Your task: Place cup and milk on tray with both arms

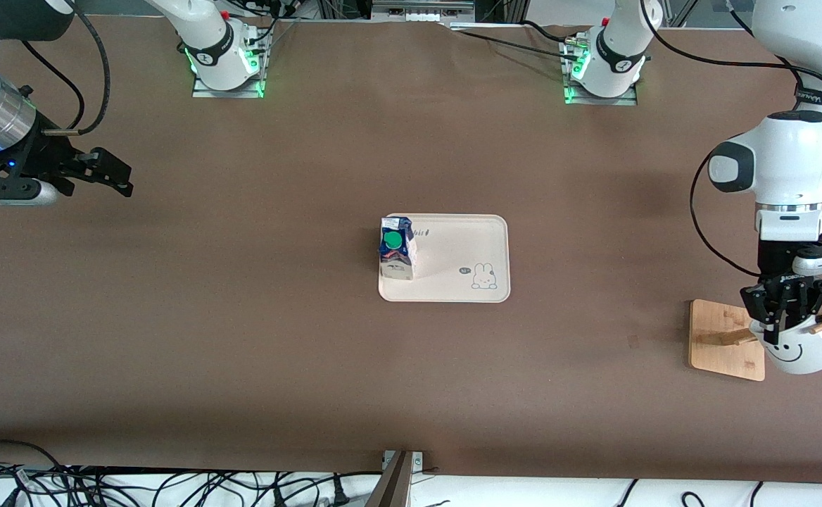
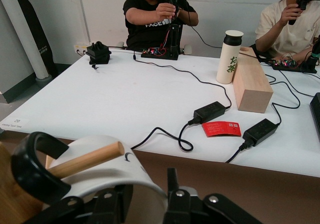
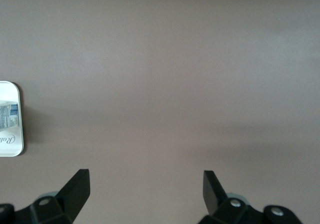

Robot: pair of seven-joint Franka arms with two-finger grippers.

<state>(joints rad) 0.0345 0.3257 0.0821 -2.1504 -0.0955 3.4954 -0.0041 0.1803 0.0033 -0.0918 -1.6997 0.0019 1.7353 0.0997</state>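
Cream tray (image 1: 453, 282) at the table's middle already bears the milk (image 1: 397, 248). Toward the left arm's end we see the cup (image 1: 798, 352) hung on a wooden rack (image 1: 724, 341), the left gripper (image 1: 780, 317) closing on its rim; the right gripper (image 1: 105, 172) waits, spread wide.

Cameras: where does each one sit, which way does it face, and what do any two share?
Front view: high across the table, facing both bases; shows both arms, milk on the tray, left gripper at the cup on the wooden rack.
Left wrist view: on the left wrist, looking level past the cup to a white desk; gripper base shows.
Right wrist view: looking down at bare table, right gripper open.
Shared: front and right wrist views both show the tray and milk.
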